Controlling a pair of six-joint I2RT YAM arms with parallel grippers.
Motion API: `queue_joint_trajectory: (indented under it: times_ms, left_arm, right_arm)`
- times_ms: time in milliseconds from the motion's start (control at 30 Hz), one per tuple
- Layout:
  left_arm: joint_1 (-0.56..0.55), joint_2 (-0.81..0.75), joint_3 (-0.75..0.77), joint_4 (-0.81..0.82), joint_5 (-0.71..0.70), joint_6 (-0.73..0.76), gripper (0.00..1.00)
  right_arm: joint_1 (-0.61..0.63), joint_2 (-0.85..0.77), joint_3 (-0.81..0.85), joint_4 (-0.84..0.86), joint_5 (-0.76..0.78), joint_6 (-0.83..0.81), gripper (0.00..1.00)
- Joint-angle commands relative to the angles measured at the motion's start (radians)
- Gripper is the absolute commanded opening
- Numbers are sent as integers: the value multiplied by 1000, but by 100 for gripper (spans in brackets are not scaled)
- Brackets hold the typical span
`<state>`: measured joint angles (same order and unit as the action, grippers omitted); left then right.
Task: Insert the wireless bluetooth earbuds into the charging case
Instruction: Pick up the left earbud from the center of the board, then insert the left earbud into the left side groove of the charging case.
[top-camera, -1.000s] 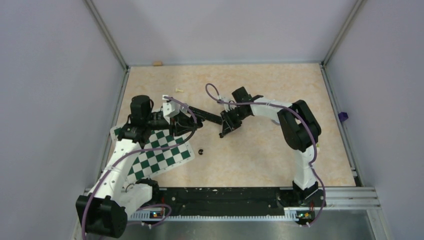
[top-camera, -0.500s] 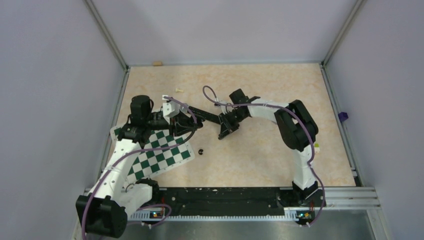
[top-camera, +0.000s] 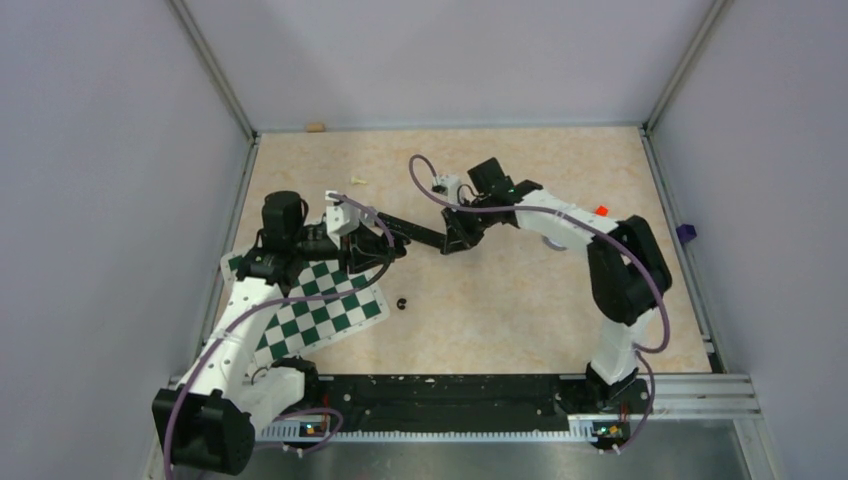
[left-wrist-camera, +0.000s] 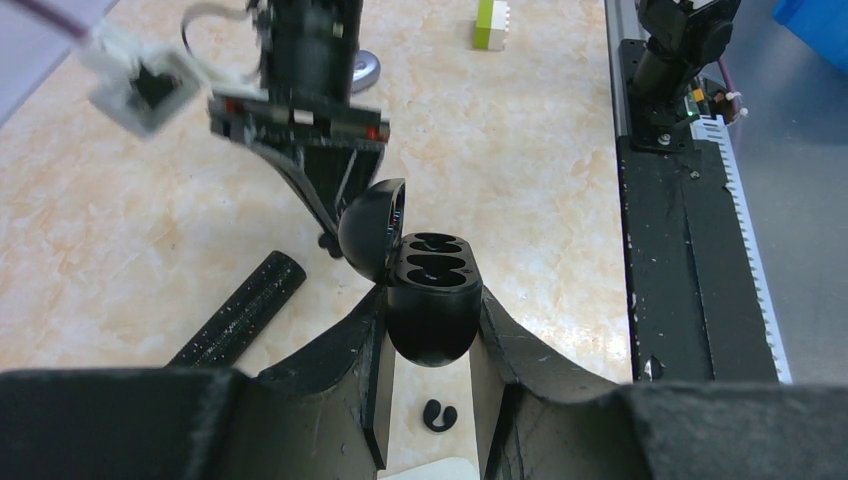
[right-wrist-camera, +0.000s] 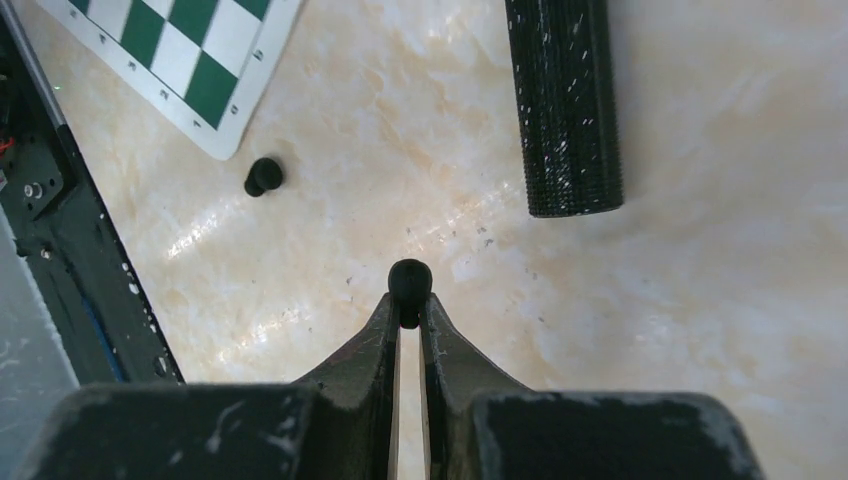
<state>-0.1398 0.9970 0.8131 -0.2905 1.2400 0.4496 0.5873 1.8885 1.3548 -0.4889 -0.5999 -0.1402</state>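
The black charging case (left-wrist-camera: 432, 300) sits between the fingers of my left gripper (left-wrist-camera: 430, 325), which is shut on it. Its lid stands open to the left and both wells (left-wrist-camera: 433, 262) look dark. My right gripper (right-wrist-camera: 409, 305) is shut on one black earbud (right-wrist-camera: 409, 280), pinched at the very fingertips above the table. In the left wrist view the right gripper (left-wrist-camera: 326, 232) hangs just beyond the case's lid. A second black earbud (right-wrist-camera: 263, 177) lies on the table by the chessboard's corner, also visible under the case (left-wrist-camera: 438, 416) and from above (top-camera: 402, 302).
A black speckled cylinder (right-wrist-camera: 565, 110) (top-camera: 415, 230) lies on the table between the two grippers. The green-and-white chessboard (top-camera: 310, 310) is under the left arm. A small cream piece (top-camera: 358, 181) sits farther back, and a yellow-green block (left-wrist-camera: 491, 22) stands to the right.
My right gripper's jaws have shut on the black earbud and it has shifted slightly toward the back; its elbow swung right. The left gripper and case have stayed still.
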Motion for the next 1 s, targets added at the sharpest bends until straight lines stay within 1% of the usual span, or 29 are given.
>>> queue_joint_trajectory:
  times_ms: [0,100,167,233,267,367,433,533,700,833,967]
  left_arm:
    - [-12,22,5,36,30,9,0]
    - [-50,49,22,27,11,18,0]
    - [-86,74,49,-25,-9,63,0]
    - [-125,113,98,-139,-28,156,0]
    - [-146,133,128,-233,-39,211,0]
    - [-180,193,204,-390,-53,337,0]
    - [-193,234,251,-470,-51,400,0]
    - [-213,290,312,-552,-47,453,0]
    - [-240,339,340,-555,-7,455,0]
    - [-249,349,314,-477,21,385,0]
    - [-254,337,280,-374,-2,299,0]
  right_arm:
    - [-1,-214,17,-23,55,-120,5]
    - [-3,-322,27,-61,71,-189,5]
    - [-3,-398,29,-82,75,-241,5]
    - [-3,-473,20,-95,68,-286,6]
    - [-2,-508,10,-97,66,-303,6]
    - [9,-593,-12,-100,61,-342,7]
    - [28,-637,-26,-102,59,-360,8]
    - [55,-671,-37,-105,50,-371,8]
    - [106,-681,-64,-105,17,-373,8]
    - [146,-675,-84,-106,5,-374,8]
    - [195,-672,-87,-105,15,-380,8]
